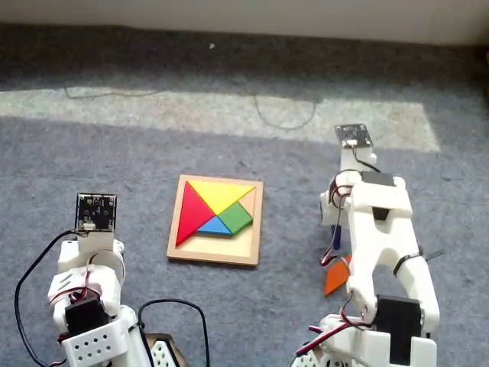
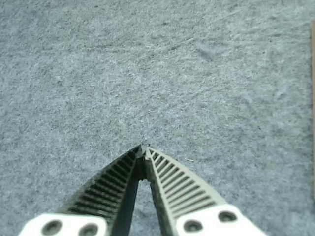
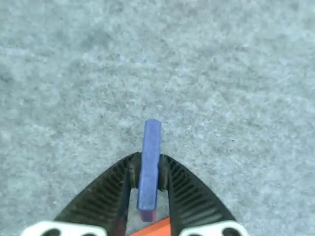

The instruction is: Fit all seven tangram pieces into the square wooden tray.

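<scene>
Grey carpet (image 1: pixel 114 153) carries a wooden tray (image 1: pixel 229 246) at its middle, part filled, bare along its near edge. The right gripper (image 3: pixel 147 158) pinches a blue piece (image 3: pixel 152 132) on edge, well apart from the tray. The left gripper (image 2: pixel 142 149) hovers, jaws together, empty. An orange piece (image 1: pixel 335 277) lies beside the right arm. Next, I'd judge, blue must travel to the bare strip and go in flat.
</scene>
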You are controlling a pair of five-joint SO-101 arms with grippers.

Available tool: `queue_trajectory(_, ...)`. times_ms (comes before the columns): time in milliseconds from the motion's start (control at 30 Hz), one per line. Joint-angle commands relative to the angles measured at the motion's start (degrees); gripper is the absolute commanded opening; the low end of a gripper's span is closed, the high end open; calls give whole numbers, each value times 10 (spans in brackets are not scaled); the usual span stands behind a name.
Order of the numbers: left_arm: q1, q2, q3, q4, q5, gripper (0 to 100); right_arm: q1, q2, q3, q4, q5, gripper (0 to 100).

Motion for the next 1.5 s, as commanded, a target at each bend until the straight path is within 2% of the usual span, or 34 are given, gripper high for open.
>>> queue_trajectory(0,8,0,11,-8,-4,8,-23,-102,-2,44,-13,5)
queue_trajectory(233,8,0,11,-8,-4,8,-105,-172,-2,99,-94,5)
queue_trajectory(400,8,0,11,-8,-4,8,-190,-172,-4,102,-213,6)
queue_trajectory(500,8,0,11,-8,-4,8,-251,-172,-4,100,-252,6)
queue_trajectory(633,8,0,11,-8,-4,8,-336,-174,4,55,-304,6)
queue_trajectory(833,8,0,11,-8,-4,8,-419,-173,62,-46,-409,5)
queue_trajectory(967,8,0,11,-8,-4,8,-430,-177,111,-126,-525,5)
queue_trajectory(1200,8,0,11,-8,-4,8,-429,-172,136,-185,-621,5)
queue_trajectory(1400,8,0,11,-8,-4,8,-428,-171,149,-188,-648,6)
queue_trajectory(1467,8,0,11,-8,-4,8,-427,-171,166,-217,-647,6)
